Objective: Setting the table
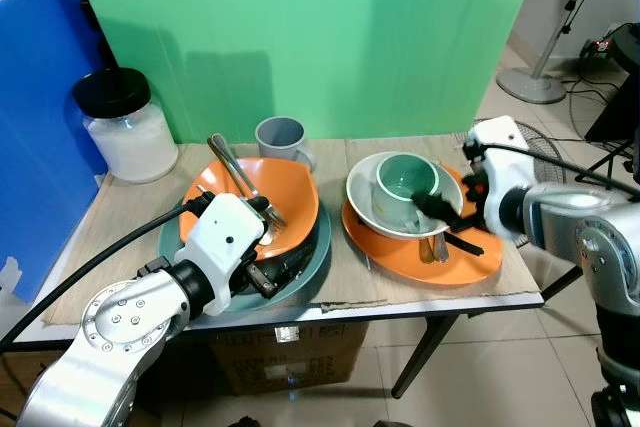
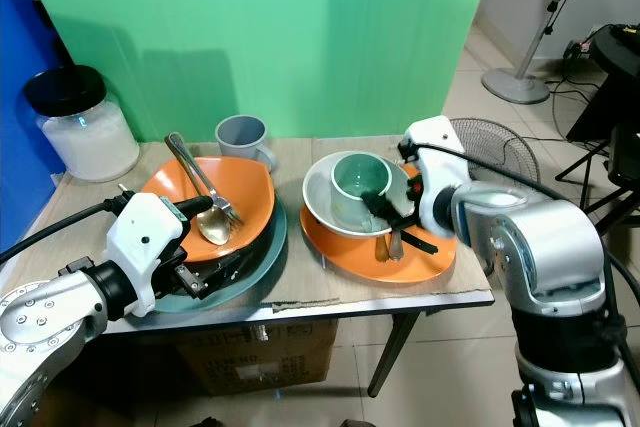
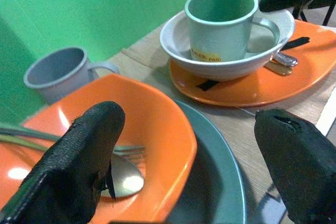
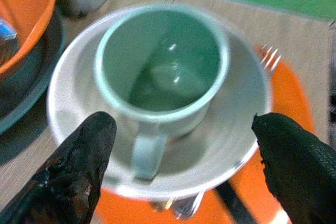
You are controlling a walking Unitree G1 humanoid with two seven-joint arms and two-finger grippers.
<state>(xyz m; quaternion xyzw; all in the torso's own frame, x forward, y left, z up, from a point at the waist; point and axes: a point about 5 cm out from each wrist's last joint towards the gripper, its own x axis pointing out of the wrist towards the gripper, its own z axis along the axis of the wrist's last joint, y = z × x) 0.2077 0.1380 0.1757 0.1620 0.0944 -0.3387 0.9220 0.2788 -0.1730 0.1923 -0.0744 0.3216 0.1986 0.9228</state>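
Observation:
On the left of the table stands a teal plate (image 1: 312, 265) with an orange bowl (image 1: 292, 192) on it; a spoon and fork (image 1: 238, 175) lie in the bowl. My left gripper (image 1: 265, 272) is open at that stack's front rim, its fingers (image 3: 86, 150) spread either side of the bowl's edge. On the right, an orange plate (image 1: 482, 265) carries a white bowl (image 1: 364, 202) with a green mug (image 1: 405, 185) inside, and cutlery pokes out under the bowl. My right gripper (image 1: 448, 225) is open at the white bowl's right side, and the mug (image 4: 160, 66) lies between its fingers (image 4: 79, 171).
A grey mug (image 1: 280, 137) stands behind the orange bowl. A glass jar with a black lid (image 1: 125, 127) sits at the back left corner. The table's front edge (image 1: 400, 309) runs just below both stacks. A cardboard box (image 1: 290, 357) is underneath and a floor fan (image 1: 535, 82) stands at the back right.

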